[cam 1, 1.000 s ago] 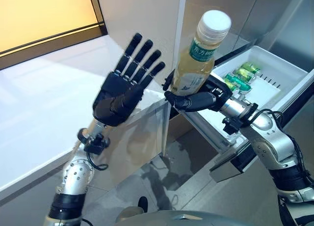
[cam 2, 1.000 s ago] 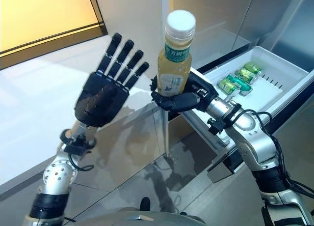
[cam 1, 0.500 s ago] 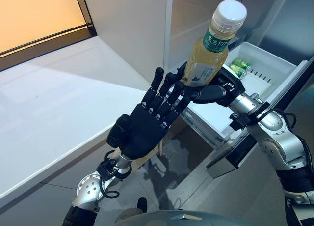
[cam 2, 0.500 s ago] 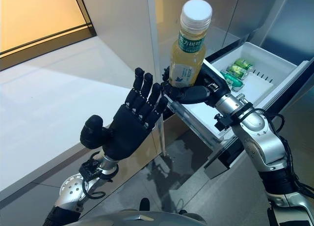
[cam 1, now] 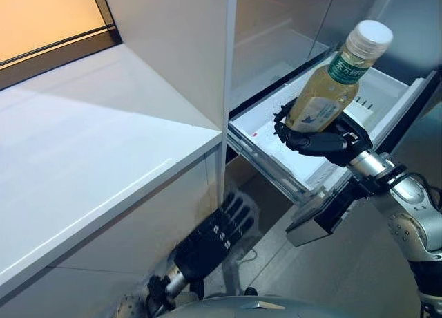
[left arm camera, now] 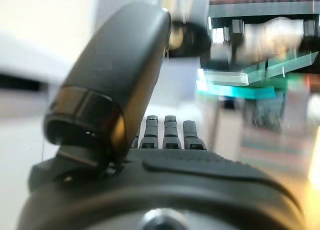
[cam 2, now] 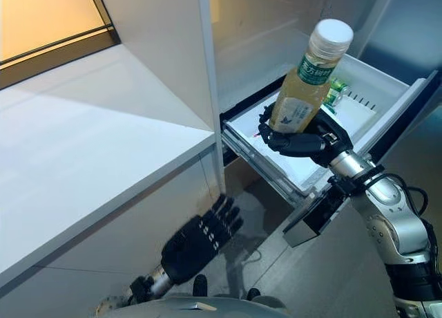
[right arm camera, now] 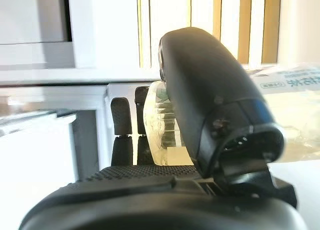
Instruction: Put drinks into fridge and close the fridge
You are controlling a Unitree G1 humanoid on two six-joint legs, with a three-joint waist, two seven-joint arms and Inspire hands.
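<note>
My right hand is shut on a clear bottle of pale yellow drink with a white cap and a green label. It holds the bottle tilted above the white fridge drawer, which is pulled out. In the right wrist view the thumb and fingers wrap the bottle. Green drink cans peek out behind the bottle in the drawer. My left hand hangs low beside the white cabinet with straight fingers and holds nothing; its wrist view shows the fingers extended.
A white countertop fills the left side, with a white vertical panel at its right end. A closed, glossy fridge front stands behind the drawer. A grey floor shows below.
My left hand dropped from beside the bottle down to below the countertop. My right hand carried the bottle to the right, over the drawer. The view has shifted too.
</note>
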